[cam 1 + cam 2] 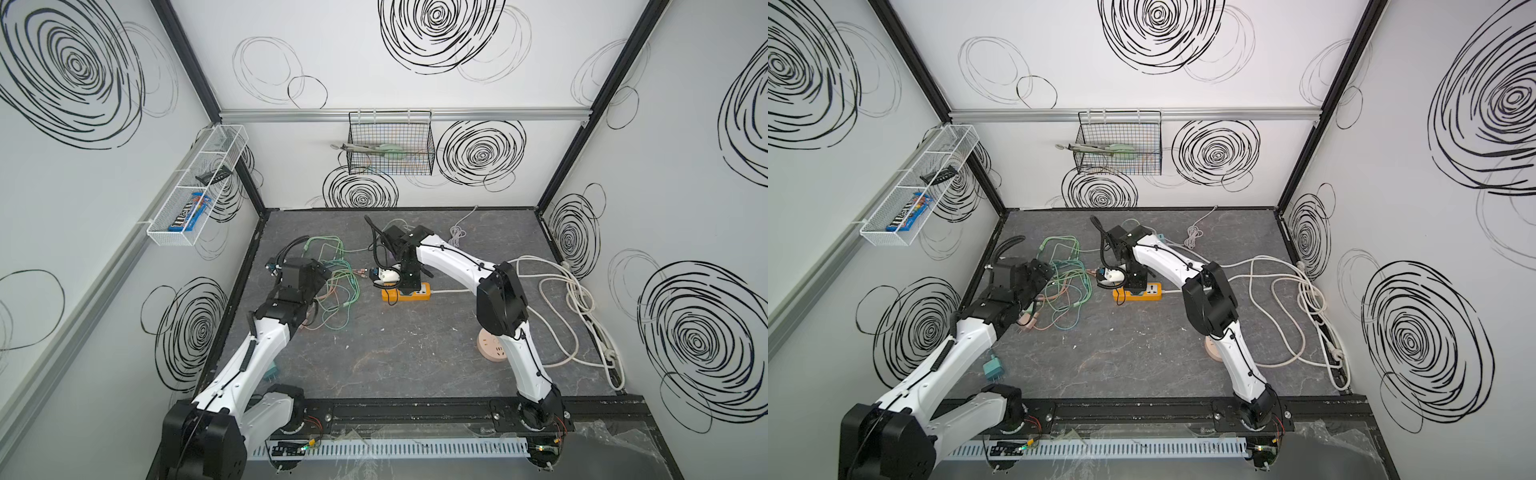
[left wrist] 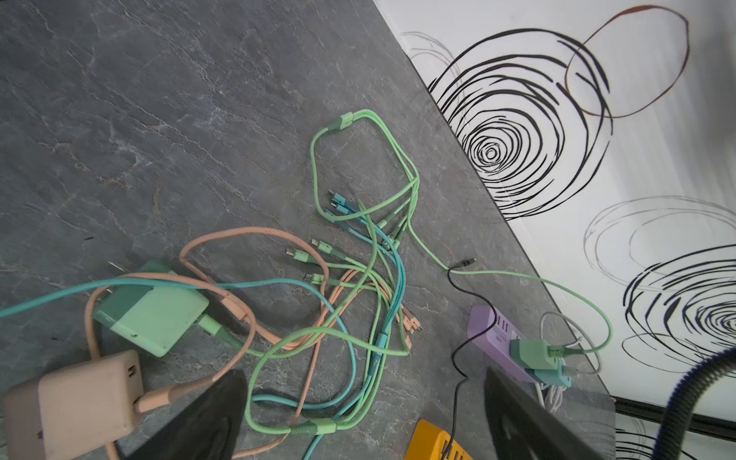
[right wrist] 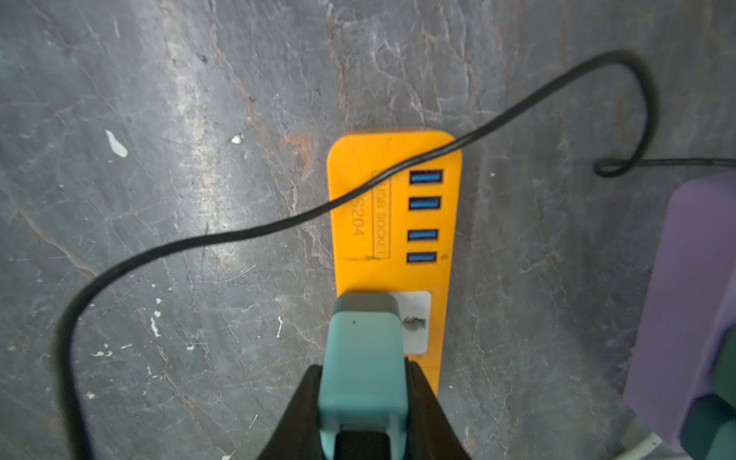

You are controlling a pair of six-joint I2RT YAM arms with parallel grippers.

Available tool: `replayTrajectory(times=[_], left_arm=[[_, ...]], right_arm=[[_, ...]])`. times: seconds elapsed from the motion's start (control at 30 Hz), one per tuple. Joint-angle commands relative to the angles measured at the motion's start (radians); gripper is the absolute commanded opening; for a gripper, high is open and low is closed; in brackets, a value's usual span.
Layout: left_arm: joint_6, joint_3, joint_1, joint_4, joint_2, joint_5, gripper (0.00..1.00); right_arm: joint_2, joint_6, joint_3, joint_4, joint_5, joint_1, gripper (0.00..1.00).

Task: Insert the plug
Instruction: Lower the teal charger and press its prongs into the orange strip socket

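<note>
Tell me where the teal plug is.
In the right wrist view, the right pincer holds the teal plug at the white socket of the orange power strip.

Grey stone-patterned tabletop bearing: orange power strip near centre; tangle of green, teal and peach cables to its left; coiled white cord at right; round beige socket; teal adapter front left.

A tangle of thin green, teal and peach charging cables sprawls on the grey stone-patterned tabletop, a mint-green charger block just beside a beige charger block; a purple plastic power strip lies near the white swirl-patterned wall
</note>
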Motion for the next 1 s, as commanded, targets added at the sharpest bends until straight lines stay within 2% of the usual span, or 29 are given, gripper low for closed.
replayTrajectory(times=[0.0, 0.13, 0.3, 0.4, 0.47, 0.6, 0.7, 0.73, 0.9, 0.97], left_arm=[[0.027, -0.013, 0.011, 0.05, -0.009, 0.016, 0.96], [0.053, -0.015, 0.013, 0.069, -0.015, 0.04, 0.96], [0.093, -0.012, 0.025, 0.071, -0.024, 0.034, 0.96], [0.098, -0.009, 0.043, 0.066, -0.027, 0.031, 0.96], [0.109, -0.006, 0.056, 0.068, -0.028, 0.043, 0.96], [0.111, 0.005, 0.074, 0.046, -0.026, 0.018, 0.96], [0.128, 0.01, 0.086, 0.034, -0.022, -0.012, 0.96], [0.172, 0.012, 0.093, 0.043, -0.02, 0.013, 0.96], [0.32, 0.049, 0.107, 0.006, 0.005, 0.093, 0.96], [0.362, 0.058, 0.1, -0.018, 0.014, 0.089, 0.96]], right_arm=[[0.119, -0.041, -0.015, 0.023, -0.014, 0.002, 0.0], [0.198, -0.045, -0.007, 0.031, -0.029, -0.019, 0.0], [0.175, -0.037, -0.035, 0.051, -0.054, -0.042, 0.01], [0.136, -0.015, -0.017, 0.053, -0.077, -0.052, 0.18], [0.104, -0.01, 0.0, 0.042, -0.103, -0.062, 0.35], [0.025, -0.001, 0.001, 0.043, -0.105, -0.067, 0.53], [-0.029, 0.019, -0.009, 0.065, -0.103, -0.077, 0.8], [-0.048, 0.023, -0.021, 0.077, -0.098, -0.08, 0.98], [-0.145, 0.018, -0.123, 0.168, -0.054, -0.094, 0.97], [-0.182, 0.005, -0.174, 0.2, -0.041, -0.099, 0.97]])
